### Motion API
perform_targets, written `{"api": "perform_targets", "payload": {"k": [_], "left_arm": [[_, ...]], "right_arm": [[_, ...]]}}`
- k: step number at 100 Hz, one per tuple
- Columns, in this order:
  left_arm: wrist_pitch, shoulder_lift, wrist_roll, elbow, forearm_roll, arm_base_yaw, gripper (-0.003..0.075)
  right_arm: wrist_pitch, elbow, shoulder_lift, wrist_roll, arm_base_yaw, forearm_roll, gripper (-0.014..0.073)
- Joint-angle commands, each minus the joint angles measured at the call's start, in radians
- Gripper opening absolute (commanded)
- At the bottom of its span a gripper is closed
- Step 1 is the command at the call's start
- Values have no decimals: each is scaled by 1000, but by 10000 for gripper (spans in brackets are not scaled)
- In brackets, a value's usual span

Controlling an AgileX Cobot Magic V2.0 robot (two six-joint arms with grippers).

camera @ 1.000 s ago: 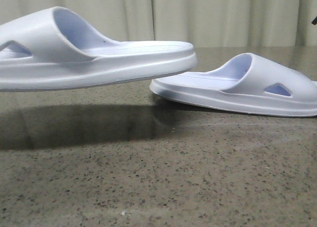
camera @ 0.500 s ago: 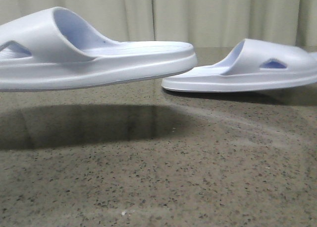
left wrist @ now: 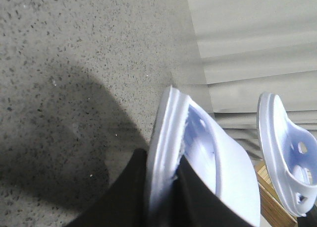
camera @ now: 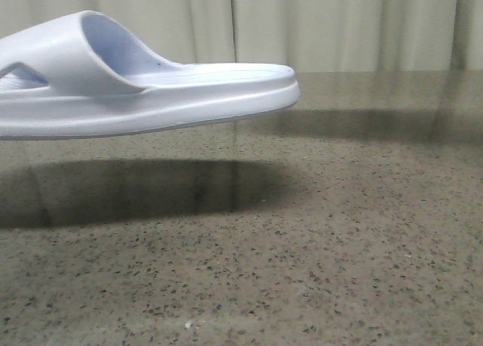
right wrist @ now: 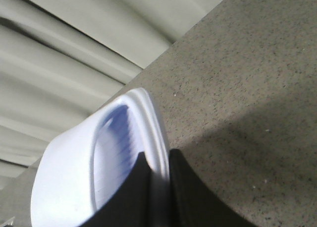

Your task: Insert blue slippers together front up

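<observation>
L hand (left wrist: pixel 161 187) clamps left slipper (camera: pixel 143 89); R hand (right wrist: pixel 153 192) clamps right slipper (right wrist: pixel 89 172), both above table (camera: pixel 302 240).

Two blue slippers (camera: pixel 143 81) airborne, apart

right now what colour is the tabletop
Speckled grey-brown stone tabletop, dark flecks throughout; clearest in the front view.

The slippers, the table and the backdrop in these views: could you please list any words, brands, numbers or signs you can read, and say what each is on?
None: no readable text shows in any view.
Left slipper: plain foam, no marking visible.
Right slipper: blurred, no marking visible.
Table: speckles only.
Curtain: plain.
</observation>
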Motion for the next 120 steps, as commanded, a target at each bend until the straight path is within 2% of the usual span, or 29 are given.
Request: {"api": "perform_targets", "payload": {"k": [1, 23, 44, 60, 86, 120], "left_arm": [[40, 4, 1, -30, -44, -2, 16], [63, 4, 1, -30, -46, -2, 16], [107, 4, 1, -30, -55, -2, 16], [156, 4, 1, -30, -72, -2, 16], [223, 4, 1, -30, -132, -2, 16], [224, 4, 1, -30, -143, -2, 16]], "right_arm": [[24, -49, -44, -24, -2, 7, -107], [187, -49, -127, -105, -2, 32, -107], [272, -49, -150, -148, -2, 86, -107], [288, -49, -150, -201, -2, 150, -107], [299, -49, -150, -206, -2, 165, -107], [312, -14, -150, -206, -2, 200, -107]]}}
